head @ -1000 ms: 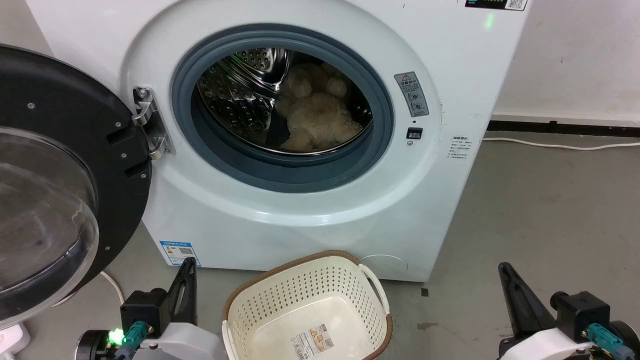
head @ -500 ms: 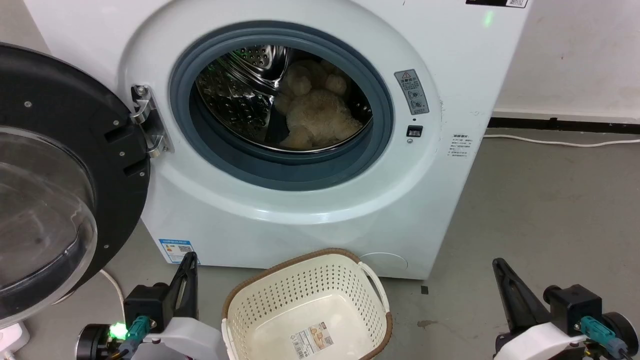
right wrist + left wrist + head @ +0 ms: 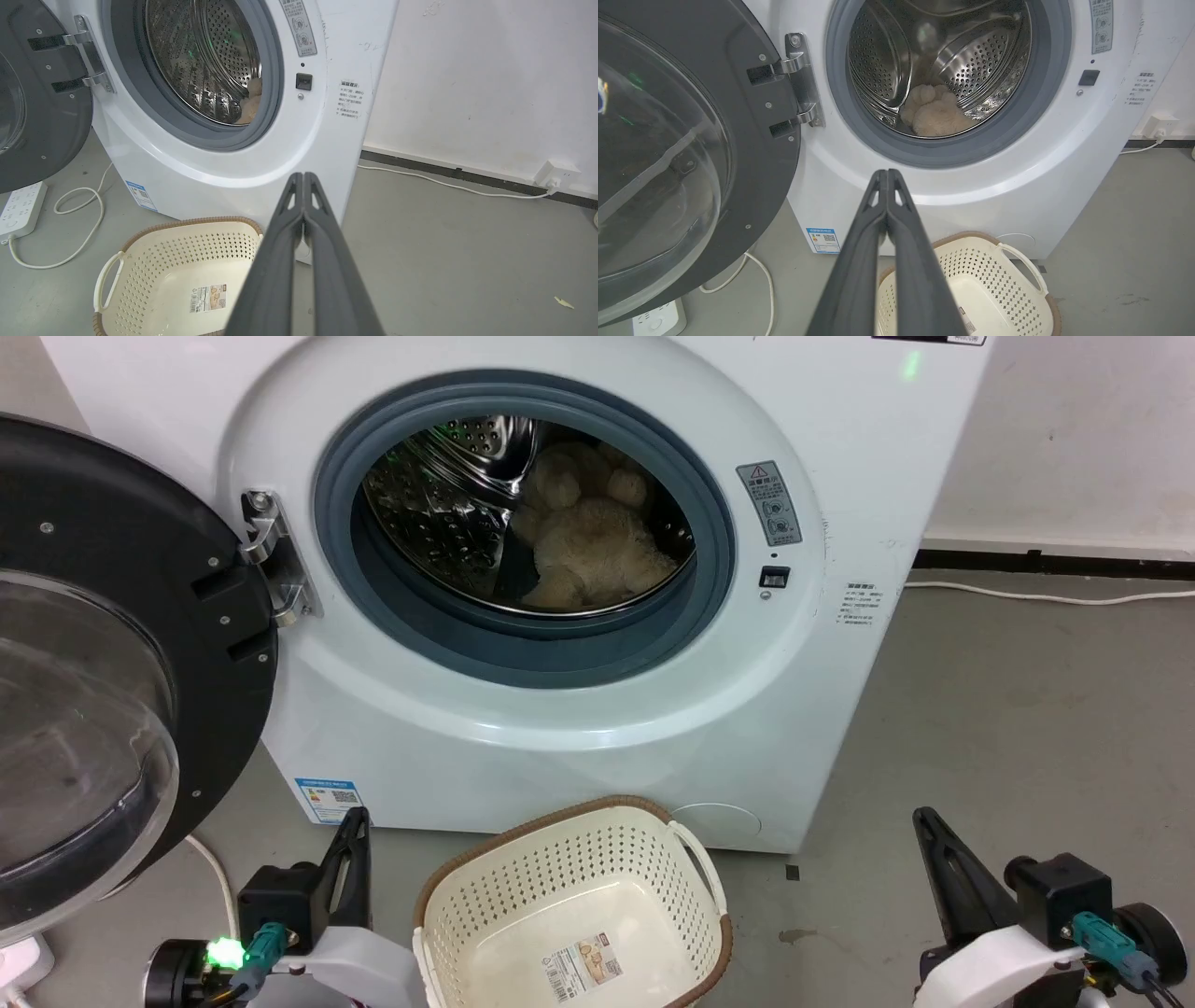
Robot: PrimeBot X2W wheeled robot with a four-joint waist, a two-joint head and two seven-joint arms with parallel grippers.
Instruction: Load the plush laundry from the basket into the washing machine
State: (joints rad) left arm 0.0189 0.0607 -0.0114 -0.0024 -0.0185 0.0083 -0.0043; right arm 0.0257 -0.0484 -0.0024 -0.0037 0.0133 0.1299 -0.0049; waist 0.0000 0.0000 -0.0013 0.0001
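Observation:
The cream plush laundry (image 3: 588, 546) lies on the floor of the steel drum inside the washing machine (image 3: 523, 709); it appears too as plush laundry (image 3: 934, 116) in the left wrist view and as a sliver (image 3: 250, 105) in the right wrist view. The basket (image 3: 574, 896) stands on the floor before the washer, holding just its label sticker; the basket (image 3: 994, 289) and basket (image 3: 182, 275) appear in both wrist views. My left gripper (image 3: 355, 821) is shut at the lower left, left of the basket, tips (image 3: 887, 172) pressed together. My right gripper (image 3: 924, 817) is shut at the lower right, tips (image 3: 302, 175) together.
The black-rimmed door (image 3: 103, 663) stands swung open to the left. A white power strip (image 3: 18, 205) and cable (image 3: 74, 224) lie on the floor under it. Another cable (image 3: 444, 184) runs along the wall base to a socket (image 3: 556, 175). Bare grey floor (image 3: 1008, 728) lies right of the washer.
The whole head picture has shifted slightly, so the camera moved. Both grippers sit a little higher in the picture; they stay shut. The plush and basket have not moved.

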